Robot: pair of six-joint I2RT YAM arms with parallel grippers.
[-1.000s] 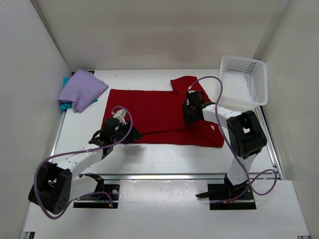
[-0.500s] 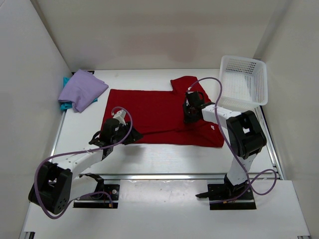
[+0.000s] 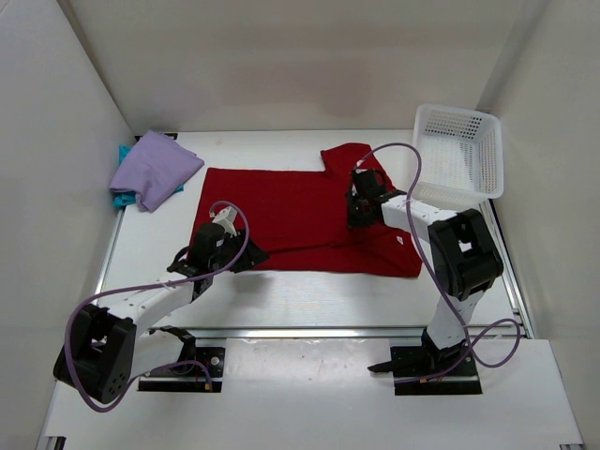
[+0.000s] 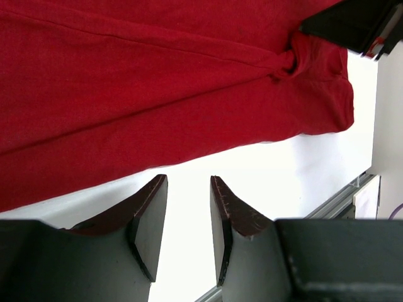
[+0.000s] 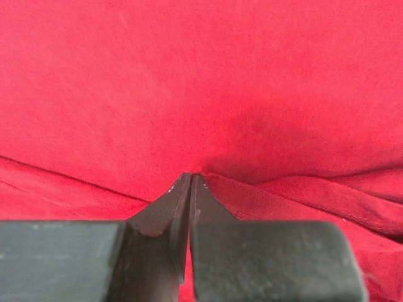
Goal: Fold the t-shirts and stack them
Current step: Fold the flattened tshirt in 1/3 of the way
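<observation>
The deep red t-shirt (image 3: 281, 211) lies spread flat in the middle of the table, one sleeve toward the back. My right gripper (image 3: 355, 221) presses down on its right part and is shut on a pinch of the red cloth (image 5: 189, 82), which puckers at the fingertips (image 5: 191, 175). In the left wrist view that pinch shows as a twist in the red t-shirt (image 4: 157, 82) under the right gripper's dark body (image 4: 352, 22). My left gripper (image 3: 246, 258) (image 4: 187, 179) hovers open over bare table just beside the shirt's near edge, holding nothing.
A folded lavender t-shirt (image 3: 155, 169) lies on a teal t-shirt (image 3: 121, 199) at the back left corner. A white lattice basket (image 3: 457, 111) stands at the back right. White walls enclose the table.
The right gripper's jaws have closed on the red cloth and shifted very slightly. The left arm has stayed where it was.
</observation>
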